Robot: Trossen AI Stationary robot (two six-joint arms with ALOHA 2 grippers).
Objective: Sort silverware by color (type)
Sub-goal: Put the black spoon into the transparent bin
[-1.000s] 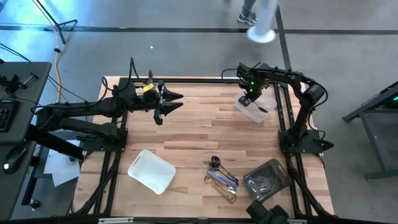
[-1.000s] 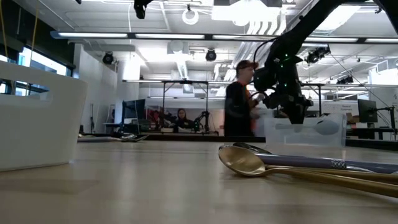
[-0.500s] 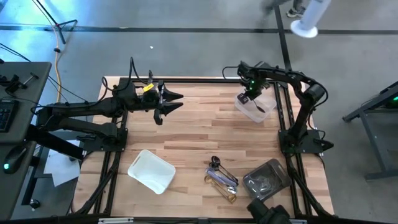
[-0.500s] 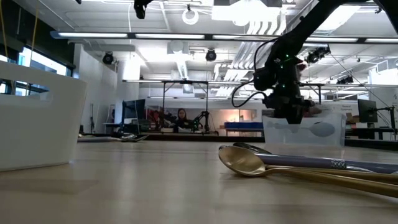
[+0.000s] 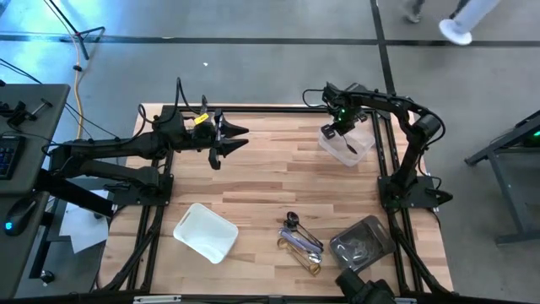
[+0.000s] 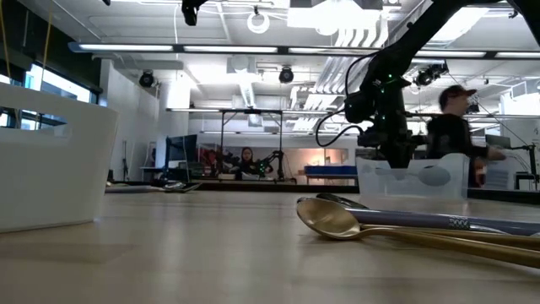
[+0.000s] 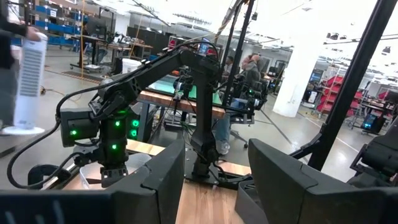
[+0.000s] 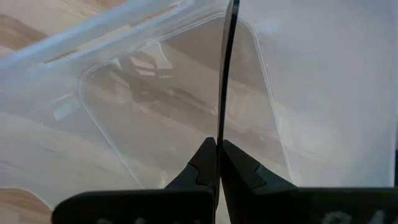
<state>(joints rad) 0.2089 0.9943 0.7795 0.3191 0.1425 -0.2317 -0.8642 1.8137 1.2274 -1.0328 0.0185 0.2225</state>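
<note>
The right gripper (image 8: 218, 163), its fingers pinched tight on the thin handle of a dark utensil (image 8: 225, 74), hangs over the clear tray (image 5: 344, 145) at the table's two o'clock corner, the utensil pointing down into it. A clean drop likely means lowering until the tip nears the tray floor before letting go. The left gripper (image 5: 229, 139) waits partly open near ten o'clock, while the remaining silverware (image 5: 301, 242) lies near five o'clock between a white tray (image 5: 205, 231) and a grey tray (image 5: 363, 241).
</note>
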